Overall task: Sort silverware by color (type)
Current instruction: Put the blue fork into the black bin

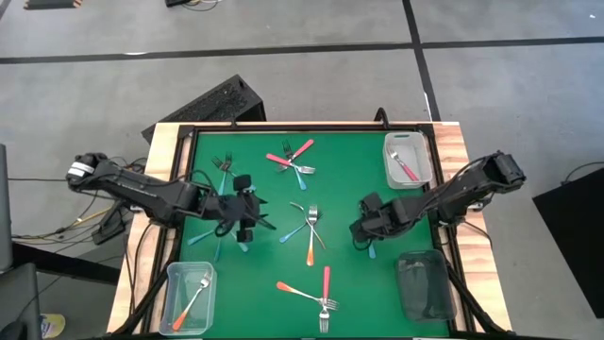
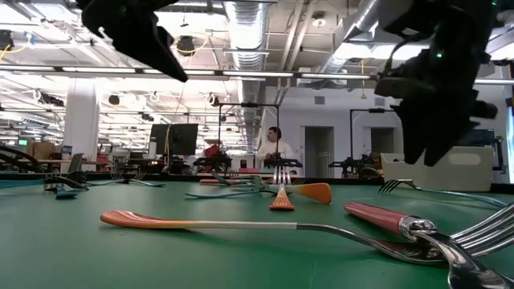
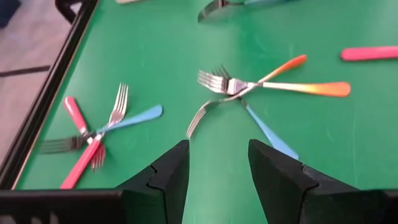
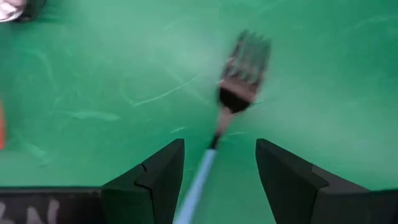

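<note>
The worktop (image 1: 359, 293) is a flat green mat inside a dark frame with pale wooden edges. The forks scattered on it have shiny metal tines and slim, smooth plastic handles in pink-red, orange or light blue.

The left arm reaches in from the left edge, stretched low across the mat, and its gripper (image 1: 247, 225) hovers left of centre with its fingers apart and nothing between them. In its wrist view it faces the middle cluster (image 3: 249, 93): two orange forks and a light blue one crossing at the necks. Off to one side lies another trio (image 3: 93, 134) of two pink-red forks and one light blue.

The right arm comes in from the right edge, bent at the elbow, and its gripper (image 1: 366, 229) sits right of centre, fingers partly open and empty. A light blue fork (image 4: 233, 99) lies flat on the mat just ahead, its handle running in between the fingers without touching them.

There are three clear plastic bins with rounded corners. The one at the far right (image 1: 389, 170) holds a pink-red fork (image 1: 404, 167). The one at the near left (image 1: 175, 316) holds an orange fork (image 1: 192, 302). The one at the near right (image 1: 425, 283) looks dark, and I cannot tell what is in it.

Near the front edge lie an orange fork (image 1: 297, 291) and a pink-red fork (image 1: 327, 288).
</note>
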{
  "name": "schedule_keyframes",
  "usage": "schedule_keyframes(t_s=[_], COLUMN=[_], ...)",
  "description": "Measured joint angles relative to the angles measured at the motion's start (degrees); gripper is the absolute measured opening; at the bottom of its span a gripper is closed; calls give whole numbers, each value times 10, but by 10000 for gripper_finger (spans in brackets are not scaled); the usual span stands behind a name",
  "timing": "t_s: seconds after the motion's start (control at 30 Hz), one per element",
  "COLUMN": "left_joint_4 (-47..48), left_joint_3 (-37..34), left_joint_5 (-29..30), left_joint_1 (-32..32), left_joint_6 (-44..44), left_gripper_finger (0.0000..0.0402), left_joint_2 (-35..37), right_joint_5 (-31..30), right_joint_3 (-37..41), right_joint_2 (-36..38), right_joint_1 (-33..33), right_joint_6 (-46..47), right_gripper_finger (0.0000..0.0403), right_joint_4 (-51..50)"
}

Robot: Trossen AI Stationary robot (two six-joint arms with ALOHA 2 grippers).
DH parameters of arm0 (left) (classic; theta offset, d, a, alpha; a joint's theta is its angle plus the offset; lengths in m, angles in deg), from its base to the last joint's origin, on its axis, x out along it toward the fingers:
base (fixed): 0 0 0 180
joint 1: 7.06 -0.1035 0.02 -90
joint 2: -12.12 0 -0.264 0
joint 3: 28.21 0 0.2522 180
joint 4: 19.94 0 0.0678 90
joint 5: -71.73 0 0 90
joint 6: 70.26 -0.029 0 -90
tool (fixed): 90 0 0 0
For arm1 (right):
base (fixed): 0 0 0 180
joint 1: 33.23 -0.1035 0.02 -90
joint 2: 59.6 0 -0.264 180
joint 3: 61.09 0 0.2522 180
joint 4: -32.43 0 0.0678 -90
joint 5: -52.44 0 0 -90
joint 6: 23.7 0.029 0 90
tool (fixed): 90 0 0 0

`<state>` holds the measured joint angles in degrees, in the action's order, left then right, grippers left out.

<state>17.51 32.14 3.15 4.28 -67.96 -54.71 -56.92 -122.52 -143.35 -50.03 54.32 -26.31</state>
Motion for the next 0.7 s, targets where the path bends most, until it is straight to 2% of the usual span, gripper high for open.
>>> schedule_keyframes(t_s=[0.1, 0.3, 0.53, 0.7], left_joint_4=[-49, -239, -408, -493], left_joint_3=[-12, -113, -215, -272], left_joint_5=[-22, -100, -108, -127], left_joint_1=[-17, -54, -62, -63], left_joint_6=[-22, -47, -37, -16], left_gripper_finger=[152, 152, 152, 152], left_joint_2=[0, 0, 4, 4], right_joint_5=[0, 0, -1, 1], right_joint_3=[16, 35, 41, 41], right_joint_2=[0, 0, 0, -21], right_joint_1=[-5, 5, 18, 20], right_joint_6=[1, 2, 3, 7], right_gripper_finger=[223, 223, 222, 212], right_joint_4=[24, 39, 46, 57])
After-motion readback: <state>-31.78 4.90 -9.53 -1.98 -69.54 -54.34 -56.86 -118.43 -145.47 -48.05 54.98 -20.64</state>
